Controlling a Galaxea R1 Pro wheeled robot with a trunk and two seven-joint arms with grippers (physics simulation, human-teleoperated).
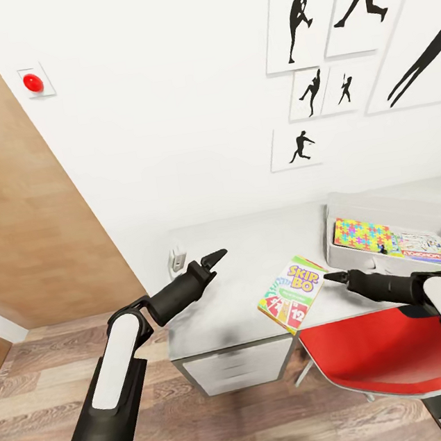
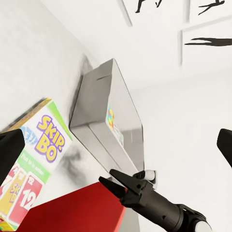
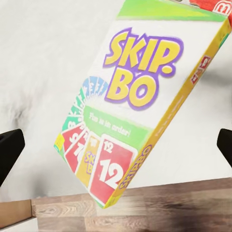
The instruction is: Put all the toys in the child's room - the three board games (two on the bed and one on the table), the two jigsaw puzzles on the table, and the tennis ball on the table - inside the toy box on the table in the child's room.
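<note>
The green-yellow-red Skip-Bo box point(image 1: 294, 294) point(image 2: 42, 147) point(image 3: 135, 101) lies flat on the pale table point(image 1: 242, 273), its near corner at the front edge. My right gripper point(image 1: 335, 277) point(image 2: 112, 182) hovers just right of the box, open and holding nothing; its fingers point(image 3: 9, 152) stand wide apart. My left gripper point(image 1: 213, 257) hangs open over the table left of the box, its fingers point(image 2: 9, 150) far apart. The grey toy box point(image 1: 388, 214) point(image 2: 96, 111) stands at the table's right end. In it lie a colourful jigsaw puzzle point(image 1: 362, 232) and the Monopoly box point(image 1: 426, 247).
A red chair point(image 1: 379, 352) stands under the table's right part, below my right arm. Drawers point(image 1: 234, 369) sit beneath the table front. A wall socket point(image 1: 178, 258) is at the table's back left. A wooden door panel point(image 1: 15, 207) fills the left side.
</note>
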